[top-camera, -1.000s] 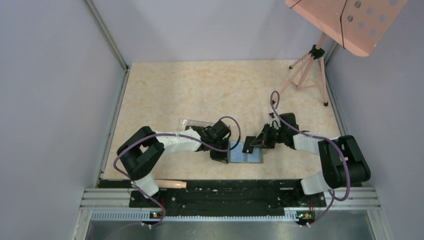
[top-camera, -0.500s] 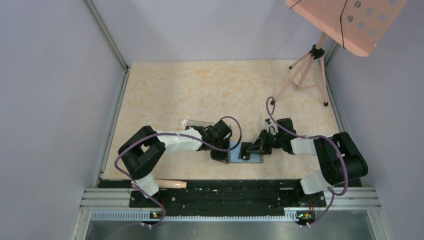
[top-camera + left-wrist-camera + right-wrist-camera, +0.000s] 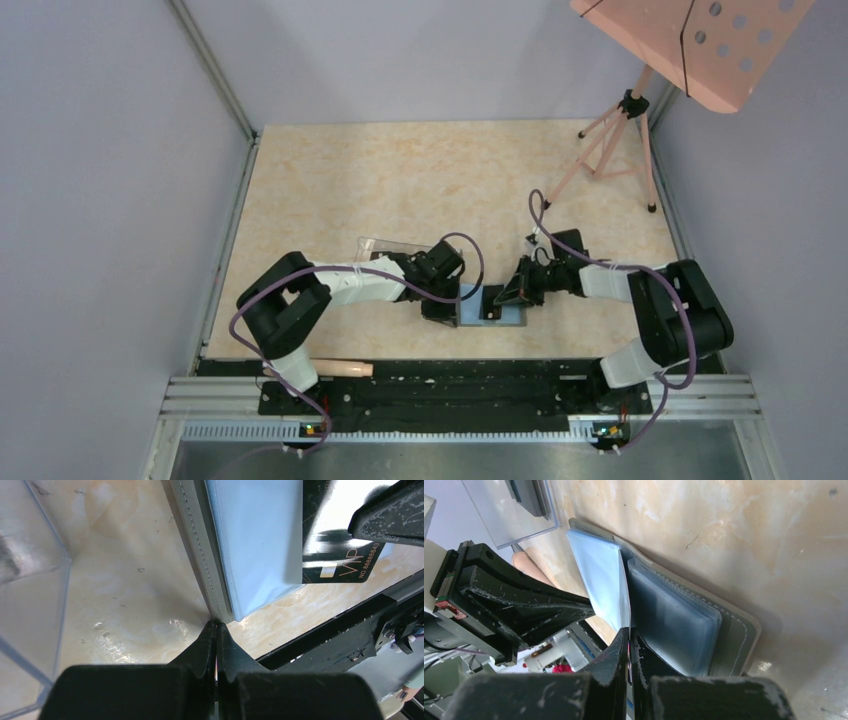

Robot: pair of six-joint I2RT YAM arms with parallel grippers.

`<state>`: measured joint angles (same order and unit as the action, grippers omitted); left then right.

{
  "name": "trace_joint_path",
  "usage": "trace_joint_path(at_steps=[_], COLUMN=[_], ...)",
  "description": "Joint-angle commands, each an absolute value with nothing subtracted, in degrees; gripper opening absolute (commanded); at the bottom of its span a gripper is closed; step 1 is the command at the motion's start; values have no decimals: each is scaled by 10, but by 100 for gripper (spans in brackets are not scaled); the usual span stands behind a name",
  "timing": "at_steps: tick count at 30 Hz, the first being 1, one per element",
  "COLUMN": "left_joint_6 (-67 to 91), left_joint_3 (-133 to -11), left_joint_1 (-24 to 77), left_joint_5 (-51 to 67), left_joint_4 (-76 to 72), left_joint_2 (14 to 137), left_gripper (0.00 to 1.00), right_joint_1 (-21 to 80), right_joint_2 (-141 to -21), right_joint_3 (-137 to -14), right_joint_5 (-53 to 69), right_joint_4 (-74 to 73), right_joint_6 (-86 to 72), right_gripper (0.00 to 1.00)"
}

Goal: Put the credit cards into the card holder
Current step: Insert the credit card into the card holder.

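The card holder lies open near the front edge, blue-gray inside up. In the left wrist view its gray stitched edge runs down to my left gripper, which is shut on the near corner. My right gripper is shut on a black credit card over the holder's middle. In the left wrist view the card shows "VIP" print and overlaps a clear sleeve. In the right wrist view my right gripper holds the card edge-on, at the gap between the pale sleeve and the darker sleeves.
A clear plastic box lies just behind the left gripper, with more black cards inside it. A tan wooden stick lies on the front rail. A pink tripod stands at the back right.
My right gripper has moved slightly toward the front with the card, staying over the holder's middle. The left gripper has stayed at the holder's left edge.
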<state>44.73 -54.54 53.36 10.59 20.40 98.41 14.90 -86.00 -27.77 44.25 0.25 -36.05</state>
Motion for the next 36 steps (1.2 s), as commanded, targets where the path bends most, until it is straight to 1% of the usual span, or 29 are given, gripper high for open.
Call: trace_joint_path(at_steps=[1,10,17,21,24,27,31,36], left_joint_6=[431,427,425,425,424,426,426,428], left_joint_3=[-542,-551,-556,-557,-557,-557,-560,-568], left_joint_1=[545,549,552,553,554,554,554,555], left_joint_5=[72,70,68,67,65,60,61,62], left_joint_4=[223,231,236,237,241,246,247,242], left_joint_2=[1018,1023,1028,1029,1029,1029,1030,1029], left_gripper=[0,0,0,0,0,0,0,0], right_joint_1=[155,168,200,204,207,215,227,242], right_joint_2=[-893,-951,-975,-950,-912,-892,-888,-894], right_joint_3=[-311,-324,-349,-372,-396,-422,-438,-446], right_joint_5=[431,474,473,414,362,332,312,282], right_joint_4=[-72,-61,-70,-121,-173,-227,-252,-269], right_joint_6=[-302,-295,-296,-277,-259,-238,-226,-223], right_gripper=[0,0,0,13,31,45,54,57])
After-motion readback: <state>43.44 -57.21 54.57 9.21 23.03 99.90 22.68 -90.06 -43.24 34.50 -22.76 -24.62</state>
